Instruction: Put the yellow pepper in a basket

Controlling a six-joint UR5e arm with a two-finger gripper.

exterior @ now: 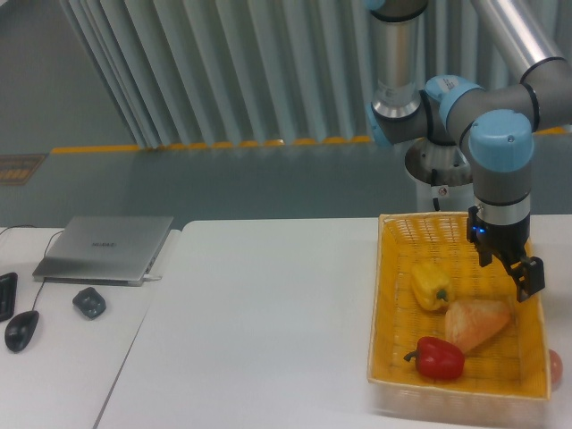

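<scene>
The yellow pepper [431,286] lies inside the yellow woven basket [393,268], near its middle left. A tan bread roll [475,323] and a red pepper [439,357] lie in the basket in front of it. My gripper [511,272] hangs over the basket's right side, above and to the right of the bread roll. Its fingers stand apart and hold nothing. It is clear of the yellow pepper.
A closed laptop [107,248], a small dark object [88,302] and a mouse [21,330] lie on the left table. A seam between two tables runs at the left. An orange-red object [556,366] shows just outside the basket's right edge.
</scene>
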